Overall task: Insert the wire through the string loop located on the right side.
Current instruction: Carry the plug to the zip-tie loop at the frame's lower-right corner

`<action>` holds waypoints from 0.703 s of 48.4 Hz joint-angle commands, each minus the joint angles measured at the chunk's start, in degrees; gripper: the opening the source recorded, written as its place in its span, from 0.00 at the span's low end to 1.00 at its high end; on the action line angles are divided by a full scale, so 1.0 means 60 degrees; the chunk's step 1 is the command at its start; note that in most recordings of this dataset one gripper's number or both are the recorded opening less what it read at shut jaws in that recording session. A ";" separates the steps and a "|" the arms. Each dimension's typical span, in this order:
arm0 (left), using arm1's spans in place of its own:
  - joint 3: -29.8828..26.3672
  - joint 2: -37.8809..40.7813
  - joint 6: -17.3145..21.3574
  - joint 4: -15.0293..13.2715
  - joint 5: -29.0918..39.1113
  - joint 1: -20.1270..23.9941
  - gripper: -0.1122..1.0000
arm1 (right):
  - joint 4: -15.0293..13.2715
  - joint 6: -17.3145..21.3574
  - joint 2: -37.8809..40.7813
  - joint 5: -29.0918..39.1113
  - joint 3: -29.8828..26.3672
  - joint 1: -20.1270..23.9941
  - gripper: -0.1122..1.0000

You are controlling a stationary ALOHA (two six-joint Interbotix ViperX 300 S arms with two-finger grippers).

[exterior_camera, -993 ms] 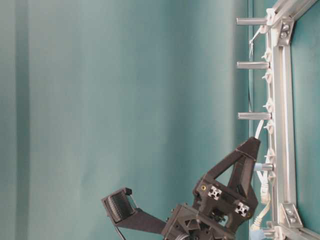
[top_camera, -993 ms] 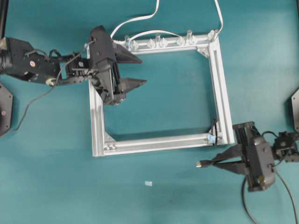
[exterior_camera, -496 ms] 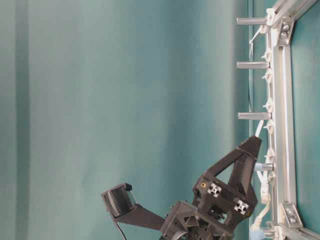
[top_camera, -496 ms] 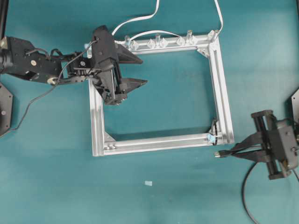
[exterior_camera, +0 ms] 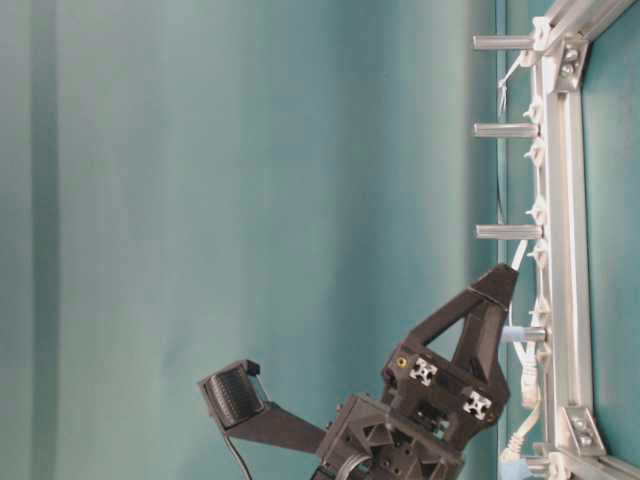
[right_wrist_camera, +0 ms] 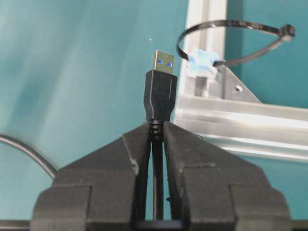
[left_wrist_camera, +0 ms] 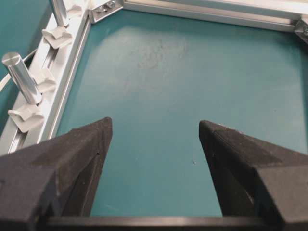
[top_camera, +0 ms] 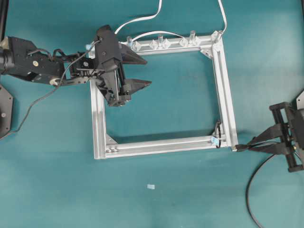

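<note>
Gripping the wire (right_wrist_camera: pixel 160 98) just behind its plug, the right pincer (right_wrist_camera: pixel 155 139) has its two fingers clamped together on the black strain relief, so the metal tip of the plug sticks out forward. Beyond that tip, slightly to the right in the right wrist view, sits the string loop (right_wrist_camera: pixel 231 41), a thin dark ring standing up from a small blue-white tag at the corner of the silver frame (right_wrist_camera: pixel 240 122). The plug is near the loop but apart from it, not through it.

From above, the right pincer (top_camera: pixel 256 144) lies at the right edge, with the plug just beside the frame's lower right corner (top_camera: pixel 229 137) and the loop (top_camera: pixel 217 133) on the inner side of that corner. The rest of the wire curves down across the teal counter (top_camera: pixel 190 190).

Farther off, the left pincer (top_camera: pixel 137 71) hangs over the frame's upper left part with its fingers wide apart, holding nothing. White cables (top_camera: pixel 142 19) run along the frame's far bar among small upright posts (top_camera: pixel 192 35).
</note>
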 commanded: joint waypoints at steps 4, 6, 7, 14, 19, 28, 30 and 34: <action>-0.0234 -0.0103 -0.0073 0.0000 -0.0015 -0.0015 0.77 | -0.0029 -0.0029 -0.0366 0.0015 0.0132 -0.0059 0.21; -0.0234 -0.0103 -0.0073 0.0000 0.0000 -0.0015 0.77 | -0.0029 -0.0029 -0.0425 0.0029 0.0176 -0.0073 0.21; -0.0249 -0.0088 -0.0073 0.0000 0.0015 0.0000 0.77 | -0.0029 -0.0029 -0.0439 0.0044 0.0176 -0.0073 0.21; -0.0264 -0.0103 -0.0073 0.0000 0.0146 0.0000 0.77 | -0.0044 -0.0029 -0.0483 0.0073 0.0220 -0.0220 0.21; -0.0278 -0.0103 -0.0073 0.0000 0.0146 0.0000 0.77 | -0.0044 -0.0044 -0.0483 0.0073 0.0234 -0.0381 0.21; -0.0293 -0.0103 -0.0073 0.0000 0.0146 0.0000 0.77 | -0.0044 -0.0059 -0.0483 0.0073 0.0234 -0.0820 0.21; -0.0293 -0.0103 -0.0073 0.0000 0.0146 0.0000 0.77 | -0.0044 -0.0059 -0.0483 0.0073 0.0234 -0.0879 0.21; -0.0293 -0.0088 -0.0073 0.0000 0.0146 0.0000 0.77 | -0.0059 -0.0059 -0.0483 0.0088 0.0234 -0.0908 0.21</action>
